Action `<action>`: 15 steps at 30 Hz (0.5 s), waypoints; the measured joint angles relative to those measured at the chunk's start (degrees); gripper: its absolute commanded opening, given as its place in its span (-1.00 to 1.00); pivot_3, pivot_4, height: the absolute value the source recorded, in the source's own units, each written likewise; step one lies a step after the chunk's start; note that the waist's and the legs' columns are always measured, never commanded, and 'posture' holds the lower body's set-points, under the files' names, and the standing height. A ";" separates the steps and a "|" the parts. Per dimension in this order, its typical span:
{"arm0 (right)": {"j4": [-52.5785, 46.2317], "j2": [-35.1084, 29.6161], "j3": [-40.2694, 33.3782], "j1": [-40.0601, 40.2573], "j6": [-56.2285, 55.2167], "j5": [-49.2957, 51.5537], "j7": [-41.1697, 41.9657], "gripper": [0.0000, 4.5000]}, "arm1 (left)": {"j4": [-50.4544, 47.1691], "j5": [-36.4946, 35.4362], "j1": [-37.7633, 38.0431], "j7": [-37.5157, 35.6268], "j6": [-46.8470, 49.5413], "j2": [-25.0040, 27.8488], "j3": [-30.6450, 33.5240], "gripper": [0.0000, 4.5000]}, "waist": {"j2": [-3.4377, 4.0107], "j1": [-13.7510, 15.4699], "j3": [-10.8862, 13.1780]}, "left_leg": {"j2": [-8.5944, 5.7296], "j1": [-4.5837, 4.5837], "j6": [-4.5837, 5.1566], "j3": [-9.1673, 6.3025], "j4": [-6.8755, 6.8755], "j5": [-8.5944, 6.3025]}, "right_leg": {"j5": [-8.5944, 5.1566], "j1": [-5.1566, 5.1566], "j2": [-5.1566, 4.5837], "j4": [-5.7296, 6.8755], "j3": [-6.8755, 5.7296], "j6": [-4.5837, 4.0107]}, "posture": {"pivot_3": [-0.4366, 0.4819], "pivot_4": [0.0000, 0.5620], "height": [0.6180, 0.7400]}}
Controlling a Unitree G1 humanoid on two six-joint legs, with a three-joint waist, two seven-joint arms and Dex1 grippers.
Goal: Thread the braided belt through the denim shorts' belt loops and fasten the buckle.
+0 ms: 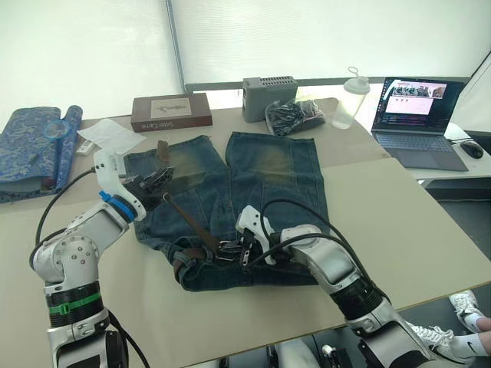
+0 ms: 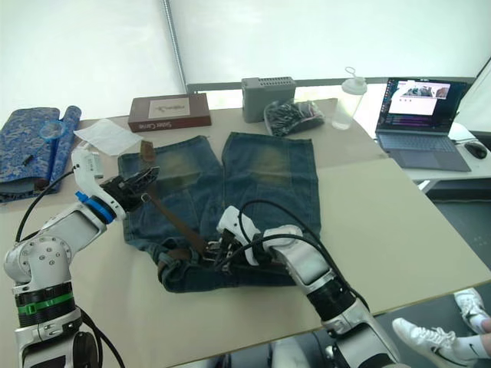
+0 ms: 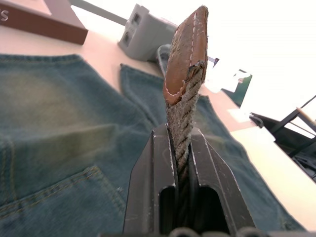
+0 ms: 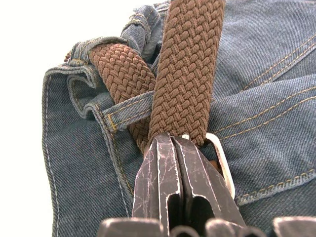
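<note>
Item: you are holding the braided belt [image 1: 186, 221] pinched in both the left gripper [image 1: 159, 181] and right gripper [image 1: 247, 251]; uneven pulling risks tearing a belt loop [image 4: 129, 106] or slipping.

Rough woven braided belt [image 4: 185, 74], faded denim shorts [image 4: 276, 98], shiny metal buckle [image 4: 223, 160].

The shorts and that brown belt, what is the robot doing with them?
The robot is putting the braided belt onto the denim shorts, which lie flat on the table. Its left end effector is shut on the belt's leather-tipped end, lifted above one leg. Its right end effector pinches the belt at the waistband, beside the silver buckle, where the belt passes one of the belt loops. The buckle is not fastened yet.
</note>
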 measured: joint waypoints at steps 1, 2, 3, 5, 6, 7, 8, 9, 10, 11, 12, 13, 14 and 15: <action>0.15 -0.06 -0.06 0.15 0.22 0.18 0.14 -0.99 | 0.00 -0.54 -0.46 0.11 0.00 -0.32 -0.22 -1.00 | 0.00 0.04 0.00 | 0.00 0.04 0.01 0.00 0.00 -0.01 | 0.00 0.05 0.00 -0.01 0.00 0.00 | -0.05 -0.47 1.00; 0.19 -0.12 -0.09 0.20 0.34 0.30 0.22 -0.99 | -0.01 -0.78 -1.08 0.24 0.00 -0.65 -0.50 -1.00 | 0.00 0.10 0.00 | 0.00 0.04 0.02 0.00 0.00 -0.01 | 0.00 0.05 0.00 -0.01 -0.01 0.00 | -0.05 -0.47 1.00; 0.19 -0.12 -0.44 0.32 0.76 0.69 0.24 -0.99 | 0.00 -1.02 -2.30 0.47 0.01 -1.09 -1.03 -1.00 | 0.00 0.17 0.00 | -0.01 0.03 0.01 0.00 0.00 -0.01 | 0.00 0.05 0.00 -0.01 -0.02 0.00 | -0.05 -0.47 1.00; 0.18 -0.09 -0.98 0.57 1.19 1.20 0.26 -0.99 | -0.09 -2.28 -4.74 0.35 0.05 -1.46 -2.47 -1.00 | 0.00 0.22 0.00 | -0.02 0.03 0.01 -0.01 0.00 -0.01 | 0.00 0.05 -0.01 -0.02 -0.03 0.01 | -0.05 -0.47 1.00; 0.11 -0.05 -1.08 0.71 1.18 1.40 0.31 -0.99 | -0.30 -2.70 -5.59 0.13 0.06 -1.46 -3.35 -1.00 | 0.00 0.20 0.00 | -0.03 0.03 0.02 -0.01 0.00 -0.01 | 0.00 0.05 0.00 -0.01 -0.02 0.01 | -0.05 -0.47 1.00; -0.01 0.00 -1.23 0.93 1.15 1.62 0.42 -0.99 | -0.64 -2.77 -5.97 -0.12 0.06 -1.46 -4.21 -1.00 | 0.00 0.13 0.00 | -0.03 0.03 0.01 0.00 -0.01 -0.01 | 0.00 0.04 0.00 -0.01 0.00 0.01 | -0.05 -0.47 1.00; -0.44 0.04 -1.71 1.54 1.07 2.25 0.66 -0.99 | -1.04 -2.74 -6.19 -0.40 0.06 -1.46 -5.13 -1.00 | 0.00 0.11 0.00 | -0.03 0.03 0.01 0.00 -0.02 -0.02 | 0.00 0.03 0.01 -0.02 0.00 0.01 | -0.05 -0.47 1.00; -1.19 0.09 -2.75 2.37 0.96 3.16 0.87 -0.99 | -1.36 -2.70 -6.27 -0.68 0.05 -1.44 -5.98 -1.00 | 0.00 0.18 0.00 | -0.03 0.01 0.00 -0.01 -0.04 -0.02 | -0.01 0.02 0.02 -0.04 0.00 0.01 | -0.05 -0.47 1.00; -1.81 0.25 -3.82 3.49 0.84 4.23 1.26 -0.99 | -1.39 -2.55 -6.27 -0.91 -0.02 -1.37 -6.49 -1.00 | 0.00 0.21 0.00 | -0.03 0.01 -0.01 -0.02 -0.05 -0.03 | -0.01 0.02 0.02 -0.04 0.00 0.01 | -0.05 -0.47 1.00; -2.56 0.20 -4.73 4.62 1.06 5.59 1.88 -0.99 | -1.48 -2.17 -6.27 -1.26 -0.20 -1.15 -7.07 -1.00 | 0.01 0.22 0.00 | -0.03 -0.07 -0.01 -0.02 -0.04 -0.02 | -0.01 -0.04 0.03 -0.06 0.00 0.02 | -0.05 -0.47 1.00; -3.87 0.16 -5.51 6.00 1.92 7.33 2.39 -0.99 | -1.60 -1.46 -6.20 -1.67 -0.94 -0.87 -7.78 -1.00 | 0.01 0.21 0.01 | -0.04 -0.16 -0.01 -0.02 -0.03 -0.02 | -0.01 -0.11 0.04 -0.06 0.00 0.02 | -0.05 -0.47 1.00; -5.08 -0.10 -5.95 7.08 2.96 8.73 2.77 -0.99 | -1.81 -0.71 -5.99 -1.90 -1.47 -0.57 -8.37 -1.00 | 0.01 0.19 0.01 | -0.05 -0.22 0.00 0.00 -0.02 -0.02 | -0.01 -0.19 0.02 -0.04 0.02 0.02 | -0.05 -0.47 1.00; -6.00 -0.55 -6.15 7.64 3.87 9.90 3.12 -0.99 | -1.89 -0.43 -5.74 -2.07 -1.81 -0.28 -8.71 -1.00 | 0.01 0.16 0.01 | -0.05 -0.22 0.00 0.01 -0.02 -0.02 | -0.01 -0.21 0.00 -0.04 0.04 0.02 | -0.05 -0.47 1.00; -7.28 -1.29 -6.27 8.24 5.03 10.84 3.32 -0.99 | -1.99 -0.28 -5.39 -2.32 -2.34 -0.24 -8.83 -1.00 | 0.01 0.19 0.01 | -0.05 -0.24 0.00 0.01 -0.02 -0.02 | -0.01 -0.23 -0.03 -0.04 0.03 0.02 | -0.05 -0.47 1.00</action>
